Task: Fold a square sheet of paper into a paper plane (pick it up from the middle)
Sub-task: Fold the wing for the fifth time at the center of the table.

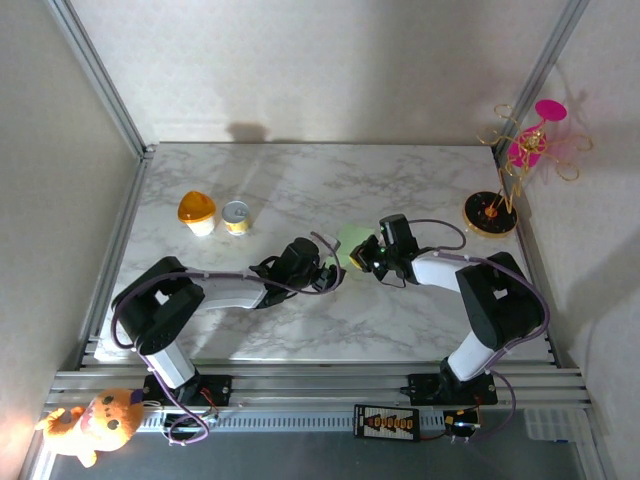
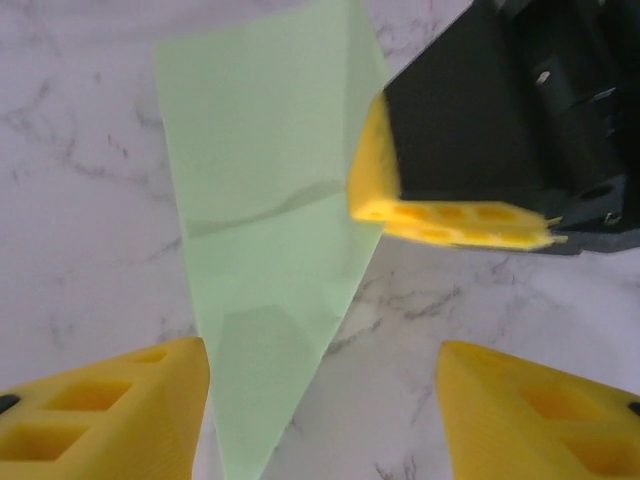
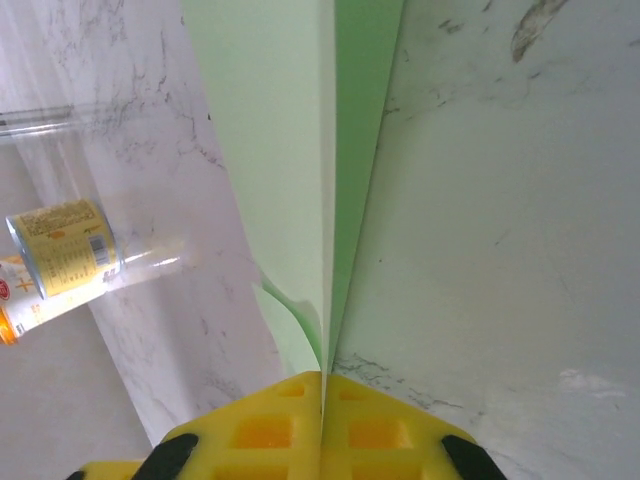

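right pincer (image 3: 322, 425) is pressed together on the paper (image 3: 290, 150) along its centre crease, probably to keep the fold tight. the paper is a narrow green wedge at the centre of the desk (image 1: 420, 330). left pincer (image 2: 320, 400) is spread at 8 o'clock of it, with the wedge tip between its fingers, seemingly ready to take over. tin (image 1: 236, 217) and cup (image 1: 197, 212) sit at 10 o'clock and the ornament stand (image 1: 515, 170) at 2, all well apart. only the two pincers crowd each other.

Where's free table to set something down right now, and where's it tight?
Open marble: far strip between tin and ornament stand; near strip between left arm and right arm. Tight at centre, where the right gripper pinches the paper and the open left gripper sits beside it. Cup and tin take the far left.
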Controlling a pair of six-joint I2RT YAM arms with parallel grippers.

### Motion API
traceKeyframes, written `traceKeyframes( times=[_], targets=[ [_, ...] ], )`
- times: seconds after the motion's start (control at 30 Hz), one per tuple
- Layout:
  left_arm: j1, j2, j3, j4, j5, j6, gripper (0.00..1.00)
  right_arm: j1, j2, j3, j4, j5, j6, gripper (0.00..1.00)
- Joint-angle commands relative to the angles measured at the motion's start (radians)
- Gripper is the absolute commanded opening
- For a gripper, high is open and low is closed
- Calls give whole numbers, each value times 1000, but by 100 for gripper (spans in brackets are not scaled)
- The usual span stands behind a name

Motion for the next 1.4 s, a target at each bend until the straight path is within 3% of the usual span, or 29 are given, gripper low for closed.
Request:
traceKeyframes(
  times=[0.0, 0.67, 1.07, 1.2, 1.37],
  targets=[
    [-22, 26, -11, 90, -63, 152, 62, -7, -21, 33, -49, -32, 42, 0],
    [-47, 152, 32, 132, -118, 286, 51, -29, -41, 78, -158, -106, 85, 0],
    [-50, 179, 34, 135, -131, 288, 36, -35, -23, 96, -178, -131, 91, 3],
    [-49, 186, 33, 136, -131, 288, 30, -36, -18, 102, -184, -132, 88, 6],
    [-49, 194, 28, 143, -118, 279, 20, -37, -15, 111, -205, -119, 68, 24]
  ],
)
